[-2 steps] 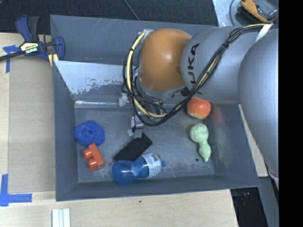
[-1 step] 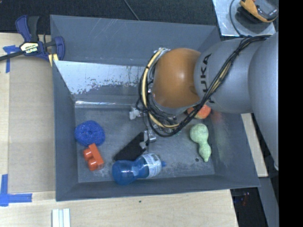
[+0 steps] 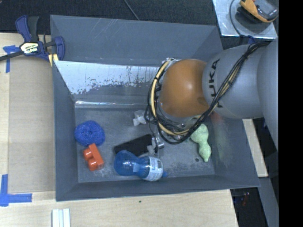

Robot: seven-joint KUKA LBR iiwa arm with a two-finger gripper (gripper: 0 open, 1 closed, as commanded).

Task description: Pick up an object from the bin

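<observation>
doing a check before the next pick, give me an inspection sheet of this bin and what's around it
surface: grey bin, floor scuffed, back wall scratched
job's things: black flat piece mid-floor, the nearest thing to the gripper; blue bottle lying just in front of it
clutter: blue scrub ball and orange block at left; pale green lump at right; small whitish scrap toward the back
grippers: gripper low at the black flat piece's right end, under the orange wrist cover
cables: yellow and black cables looped round the wrist cover
surroundings: orange and black thing on a grey plate beyond the bin's far right corner
</observation>
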